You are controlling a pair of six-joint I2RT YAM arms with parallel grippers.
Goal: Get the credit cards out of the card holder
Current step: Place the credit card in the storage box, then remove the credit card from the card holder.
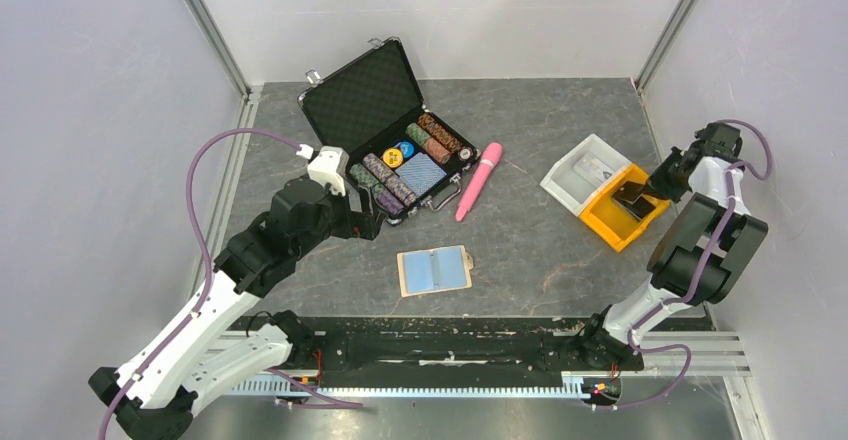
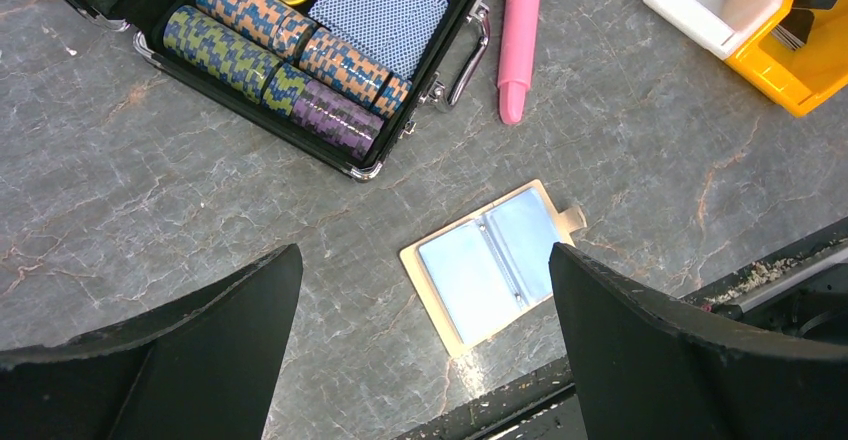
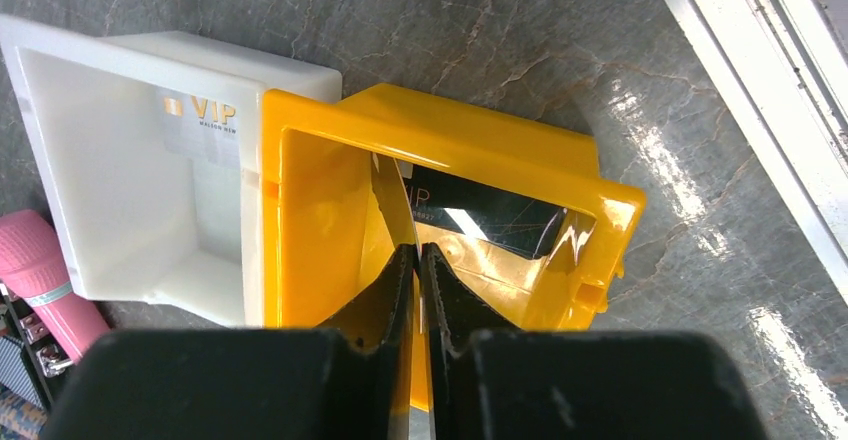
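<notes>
The left jaws stand wide apart and hold nothing. In the left wrist view the card holder (image 2: 490,265) lies framed between them, a little toward the right-hand finger. It lies flat on the counter (image 2: 150,190) and opened out, with its tab (image 2: 572,220) on the far right edge. There its long axis runs slantwise to the line between the fingers; from above it lies nearly parallel to the counter's near edge. Two light-blue faces show in it — its empty pockets, I judge, the credit cards already drawn out.

The right jaws are closed to a sliver on a thin card (image 3: 398,205) seen edge-on over the yellow bin (image 3: 450,120). A dark face (image 3: 490,215) shows inside that bin — whether the same card or another, I cannot tell. A silvery card (image 3: 200,125) lies in the white bin (image 3: 60,160), which touches the yellow one. Both bins are well apart from the holder, so the left arm is much the nearer.

The counter is flat, grey and stone-veined, and the holder sits thin upon it with no lip to get under, so it may slide if pushed. Bare counter surrounds it. The black chip case (image 1: 360,100) and a pink stick (image 2: 520,40) lie beyond, and the black rail (image 2: 500,400) runs just beside its near edge.
</notes>
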